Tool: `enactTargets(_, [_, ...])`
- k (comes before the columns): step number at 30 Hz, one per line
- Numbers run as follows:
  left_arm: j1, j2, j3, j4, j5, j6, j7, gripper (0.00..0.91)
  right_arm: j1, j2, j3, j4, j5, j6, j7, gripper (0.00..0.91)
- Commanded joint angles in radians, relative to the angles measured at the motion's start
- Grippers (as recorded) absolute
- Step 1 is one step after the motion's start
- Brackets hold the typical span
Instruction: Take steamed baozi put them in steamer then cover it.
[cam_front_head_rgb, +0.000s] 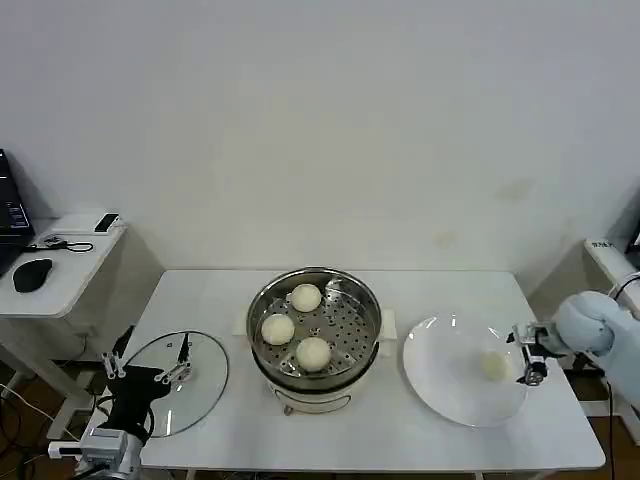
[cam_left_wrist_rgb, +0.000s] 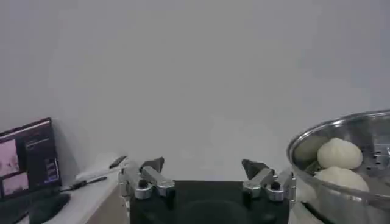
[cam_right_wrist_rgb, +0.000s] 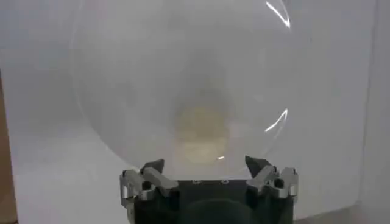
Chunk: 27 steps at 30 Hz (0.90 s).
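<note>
The shiny steamer (cam_front_head_rgb: 316, 340) stands at the table's middle with three steamed baozi on its perforated tray: one at the back (cam_front_head_rgb: 306, 297), one to the left (cam_front_head_rgb: 278, 328), one at the front (cam_front_head_rgb: 313, 352). A fourth baozi (cam_front_head_rgb: 494, 365) lies on the white plate (cam_front_head_rgb: 440, 385) to the right. My right gripper (cam_front_head_rgb: 526, 355) hovers open just right of that bun, which sits ahead of the jaws as a blurred baozi (cam_right_wrist_rgb: 201, 131). The glass cover (cam_front_head_rgb: 190, 390) lies flat at the left. My left gripper (cam_left_wrist_rgb: 204, 167) is open beside the steamer (cam_left_wrist_rgb: 341, 137).
A side table (cam_front_head_rgb: 60, 275) with a black mouse (cam_front_head_rgb: 32, 272) and a laptop stands at the far left. A white wall rises behind the table. Another white surface edge (cam_front_head_rgb: 610, 255) shows at the far right.
</note>
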Motion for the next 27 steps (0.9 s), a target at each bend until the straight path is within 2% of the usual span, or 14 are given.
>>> enactTargets(1, [0.0,0.001,-0.002,0.004,0.0,0.0,0.0,0.907,-0.01,0.077,0.005,-0.107,-0.023,0.012,0.004,0.907])
enactTargets(19, [-0.004,-0.002,-0.009,0.014,0.001,-0.001,0.0,0.907,0.07,0.162,-0.051,-0.174,-0.028,0.003,0.011,0.907])
enactTargets(24, [-0.003,-0.003,-0.009,0.014,0.001,-0.001,0.0,0.907,0.072,0.161,-0.058,-0.173,-0.027,-0.005,0.008,0.806])
enactTargets(27, [-0.003,-0.003,-0.009,0.014,0.001,-0.001,0.001,0.907,0.069,0.157,-0.059,-0.171,-0.026,-0.009,0.004,0.796])
